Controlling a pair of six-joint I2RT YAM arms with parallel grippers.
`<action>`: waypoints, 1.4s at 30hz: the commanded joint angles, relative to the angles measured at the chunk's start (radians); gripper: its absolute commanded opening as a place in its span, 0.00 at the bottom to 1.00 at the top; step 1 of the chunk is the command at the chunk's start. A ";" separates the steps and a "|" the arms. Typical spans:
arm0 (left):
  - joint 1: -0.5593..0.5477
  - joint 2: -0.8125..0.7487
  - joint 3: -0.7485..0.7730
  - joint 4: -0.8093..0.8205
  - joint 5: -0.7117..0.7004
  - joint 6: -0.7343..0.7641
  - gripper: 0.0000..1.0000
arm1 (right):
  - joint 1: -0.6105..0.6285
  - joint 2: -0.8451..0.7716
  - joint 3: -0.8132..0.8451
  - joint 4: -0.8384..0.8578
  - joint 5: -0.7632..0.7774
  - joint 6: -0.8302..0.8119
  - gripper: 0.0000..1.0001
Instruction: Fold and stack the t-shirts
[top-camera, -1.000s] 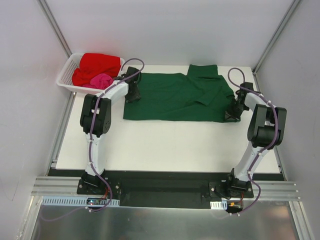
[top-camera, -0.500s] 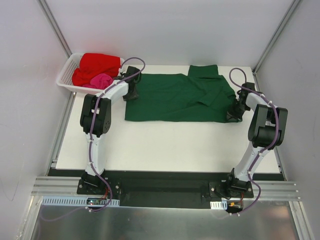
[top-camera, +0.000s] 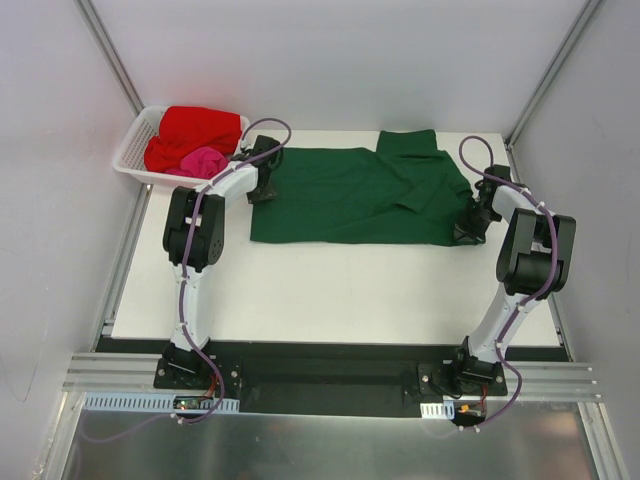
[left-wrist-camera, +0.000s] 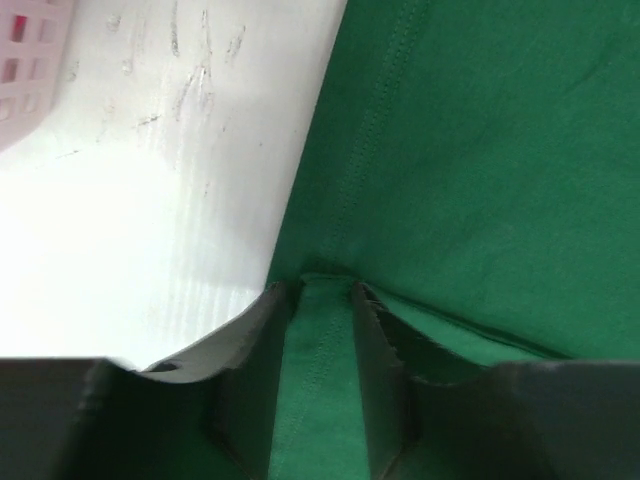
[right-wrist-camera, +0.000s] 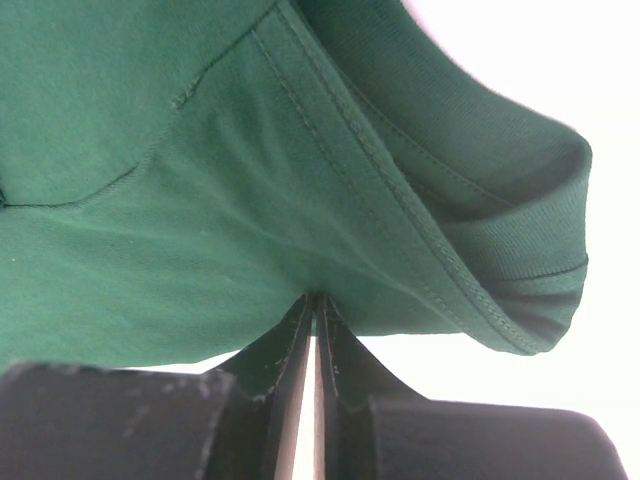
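At the upper left of the overhead view you have the white basket (top-camera: 130, 150). The red t-shirt (top-camera: 195, 130) is heaped in it and the pink t-shirt (top-camera: 205, 160) is bunched against the red one's near side. The basket walls hide their lower parts.

Just right of it, your left gripper (top-camera: 262, 185) meets the left edge of the green t-shirt (top-camera: 360, 195), which lies spread across the far half of the table (top-camera: 330, 290). In its wrist view a strip of green hem fills the gap between the fingers (left-wrist-camera: 255, 350), but it is not yet grasping the green t-shirt.

At the far right, your right gripper (top-camera: 470, 225) is only a dark shape at the shirt's lower right corner. Its wrist view shows the jaws nearly together, clenched on a thin green edge beside a ribbed band cut off by the frame.
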 joint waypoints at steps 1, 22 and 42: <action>0.012 0.022 0.008 -0.027 -0.007 -0.012 0.26 | -0.015 -0.010 -0.005 -0.049 0.068 -0.027 0.09; 0.030 -0.044 0.014 -0.024 -0.101 -0.019 0.17 | -0.015 -0.007 0.000 -0.049 0.068 -0.030 0.09; 0.064 -0.098 -0.004 0.014 -0.143 -0.018 0.00 | -0.015 -0.004 0.001 -0.054 0.072 -0.033 0.09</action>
